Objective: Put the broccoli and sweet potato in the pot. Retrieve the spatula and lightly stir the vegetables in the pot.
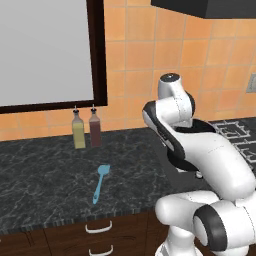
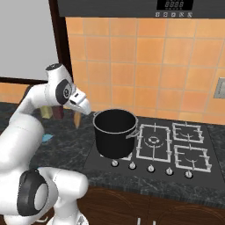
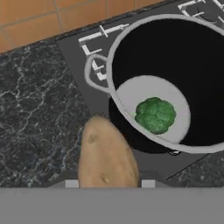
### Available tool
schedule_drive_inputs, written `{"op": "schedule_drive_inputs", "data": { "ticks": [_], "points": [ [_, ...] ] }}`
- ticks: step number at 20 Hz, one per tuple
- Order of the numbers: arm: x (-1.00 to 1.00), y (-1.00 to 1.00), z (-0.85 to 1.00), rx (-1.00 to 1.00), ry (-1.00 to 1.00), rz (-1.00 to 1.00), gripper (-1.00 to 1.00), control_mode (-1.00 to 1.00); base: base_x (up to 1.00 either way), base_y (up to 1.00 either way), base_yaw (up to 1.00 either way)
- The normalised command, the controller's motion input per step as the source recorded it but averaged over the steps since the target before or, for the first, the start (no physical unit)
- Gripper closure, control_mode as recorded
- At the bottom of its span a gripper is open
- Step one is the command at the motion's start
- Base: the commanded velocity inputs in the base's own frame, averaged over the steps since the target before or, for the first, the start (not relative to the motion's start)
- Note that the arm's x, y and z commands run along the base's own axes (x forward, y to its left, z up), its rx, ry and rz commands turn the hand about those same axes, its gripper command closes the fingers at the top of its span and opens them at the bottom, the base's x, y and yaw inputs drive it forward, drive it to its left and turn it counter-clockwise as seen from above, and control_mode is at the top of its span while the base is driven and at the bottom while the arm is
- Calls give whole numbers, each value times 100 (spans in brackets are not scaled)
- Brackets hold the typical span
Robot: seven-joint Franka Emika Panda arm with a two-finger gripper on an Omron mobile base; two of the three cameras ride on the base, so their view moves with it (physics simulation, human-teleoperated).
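The sweet potato (image 3: 107,153) sat clamped in the end effector (image 3: 107,183), whose jaws were closed on its sides, held above the table (image 3: 39,118) just beside the pot's (image 2: 115,132) rim. The broccoli (image 3: 155,114) lay on the pot's pale floor. The black pot stood on the stove's (image 2: 176,147) left burner. The blue spatula (image 1: 101,182) lay on the table, well to the left, near two bottles (image 1: 86,129).

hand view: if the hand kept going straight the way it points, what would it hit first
Probably the near rim of the pot, or the stovetop just outside it. The hand, shut on the sweet potato, aims just short of the opening; the broccoli lies inside. Depth is unclear.
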Motion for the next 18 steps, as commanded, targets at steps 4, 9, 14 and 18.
{"op": "schedule_drive_inputs", "data": {
  "ticks": [4, 9, 14, 18],
  "points": [
    [8, -100, 39, 4, -3, -22, 100, -100, 0, 0, 0],
    [43, -80, 8, 6, 0, -10, 100, -100, 0, 0, 0],
    [41, -24, -20, 0, 0, 0, 100, -100, 0, 0, 0],
    [36, -7, -52, 0, 0, 0, 100, -100, 0, 0, 0]
  ]
}}
